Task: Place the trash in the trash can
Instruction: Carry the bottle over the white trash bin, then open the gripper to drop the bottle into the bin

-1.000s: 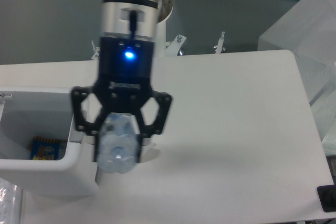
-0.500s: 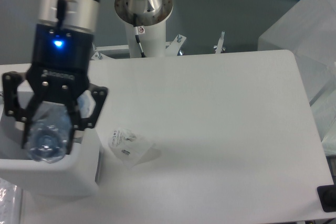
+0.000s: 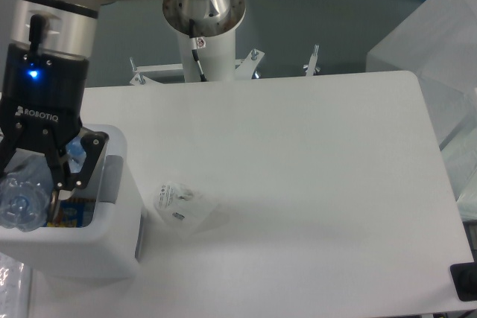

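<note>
My gripper [image 3: 28,188] hangs at the far left over the opening of the trash can [image 3: 82,242], a white boxy bin with a grey side panel. It is shut on the crushed clear bluish bottle [image 3: 18,203], which hangs over the bin's inside. The left finger is partly cut off by the frame edge. The crumpled white-and-clear wrapper [image 3: 179,205] lies on the white table just right of the bin, apart from the gripper.
A blue and yellow packet [image 3: 73,212] lies inside the bin. The arm's base post [image 3: 203,31] stands at the table's back edge. Translucent boxes [image 3: 436,50] sit beyond the right edge. A black object [image 3: 465,282] is at the bottom right corner.
The gripper has carried the bottle leftward, from above the wrapper to over the bin's opening. The wrapper, hidden under the gripper a second ago, now shows and has not moved.
</note>
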You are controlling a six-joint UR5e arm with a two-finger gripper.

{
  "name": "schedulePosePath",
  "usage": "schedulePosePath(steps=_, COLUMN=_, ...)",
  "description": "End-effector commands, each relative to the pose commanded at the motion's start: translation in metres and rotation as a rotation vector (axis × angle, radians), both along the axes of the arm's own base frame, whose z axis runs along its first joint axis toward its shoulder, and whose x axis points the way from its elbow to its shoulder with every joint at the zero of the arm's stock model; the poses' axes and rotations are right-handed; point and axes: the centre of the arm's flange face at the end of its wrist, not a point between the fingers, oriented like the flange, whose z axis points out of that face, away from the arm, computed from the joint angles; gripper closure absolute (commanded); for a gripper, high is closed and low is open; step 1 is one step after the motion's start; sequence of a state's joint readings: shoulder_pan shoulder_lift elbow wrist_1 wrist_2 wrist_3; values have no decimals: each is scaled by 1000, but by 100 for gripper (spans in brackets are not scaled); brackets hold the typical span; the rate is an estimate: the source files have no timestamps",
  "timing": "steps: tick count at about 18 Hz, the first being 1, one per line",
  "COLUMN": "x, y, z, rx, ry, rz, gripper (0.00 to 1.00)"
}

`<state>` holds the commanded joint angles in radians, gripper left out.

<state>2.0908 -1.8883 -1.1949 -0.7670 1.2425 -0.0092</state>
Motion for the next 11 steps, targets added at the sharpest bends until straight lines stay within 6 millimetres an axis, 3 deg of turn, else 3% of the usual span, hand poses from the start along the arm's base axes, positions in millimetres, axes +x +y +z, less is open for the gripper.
schedulePosePath(steps=4, x=2, y=11, z=-9, rx=-10, ry=-3, rz=-11, gripper=36)
schedulePosePath(steps=11, x=3, y=12, z=-15, rx=-19, ry=-9, rz=-12, gripper=36)
